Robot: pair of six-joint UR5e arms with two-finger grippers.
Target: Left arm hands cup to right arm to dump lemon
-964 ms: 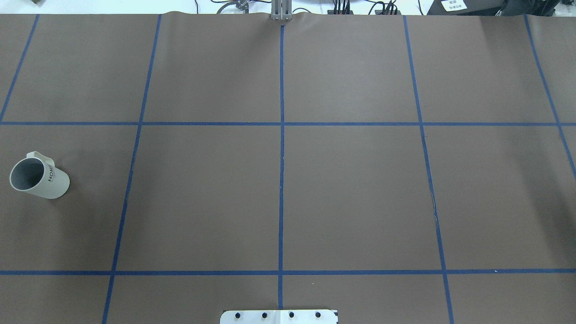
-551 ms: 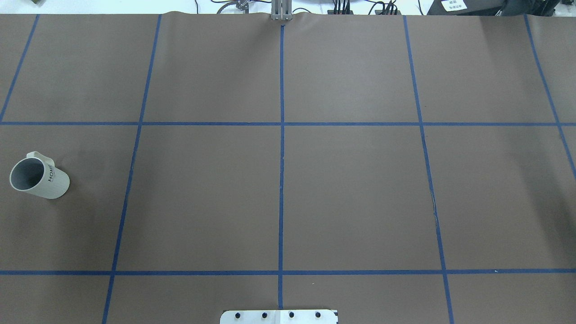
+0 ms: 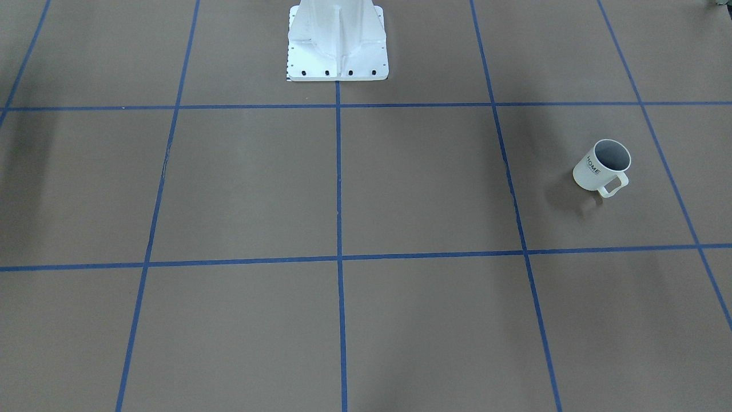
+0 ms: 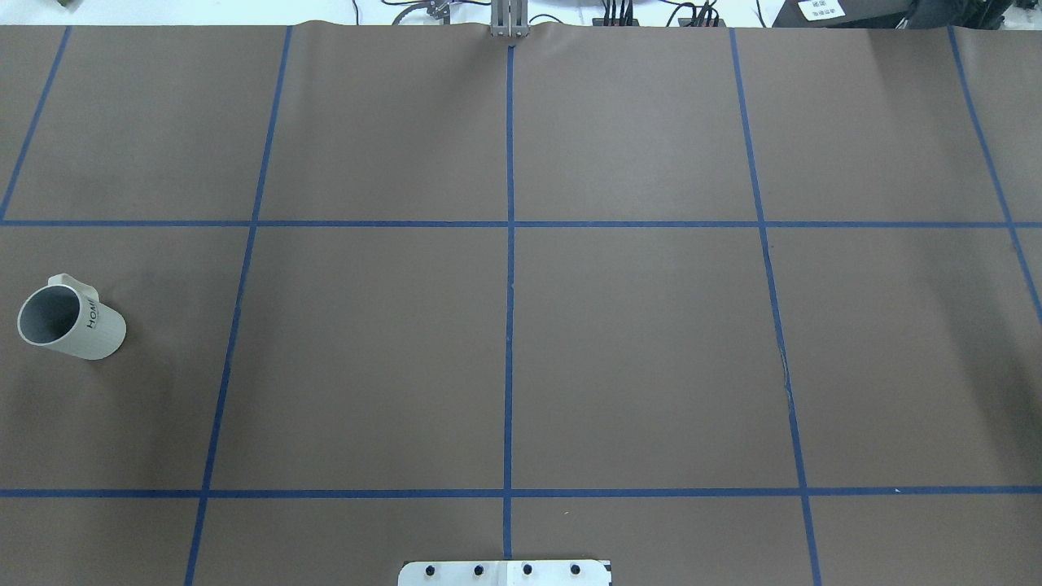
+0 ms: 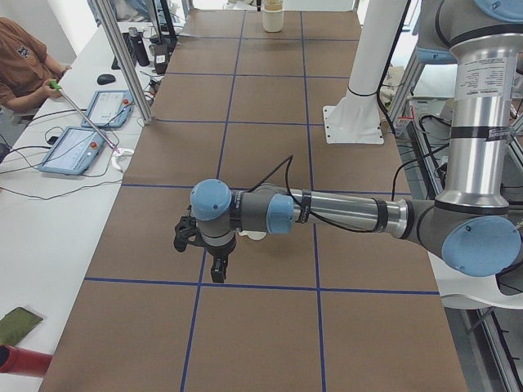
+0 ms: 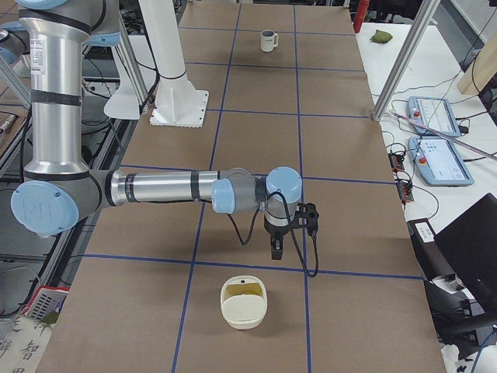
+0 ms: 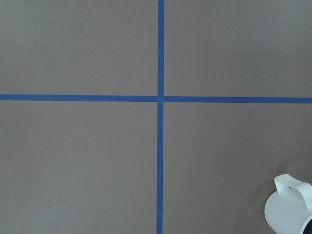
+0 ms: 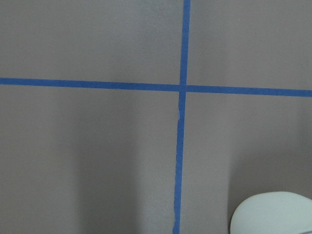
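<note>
The cream-white cup with black "HOME" lettering stands upright at the table's left side, handle towards the far side. It also shows in the front view, far off in the right side view, and at the lower right corner of the left wrist view. Its grey inside shows no lemon. The left gripper points down above the table close to the cup, which the arm mostly hides. The right gripper points down above the table's right part. I cannot tell whether either gripper is open or shut.
A cream container with a yellowish inside stands on the table near the right gripper; its rim shows in the right wrist view. The white robot base stands at the table's middle edge. An operator sits beside tablets.
</note>
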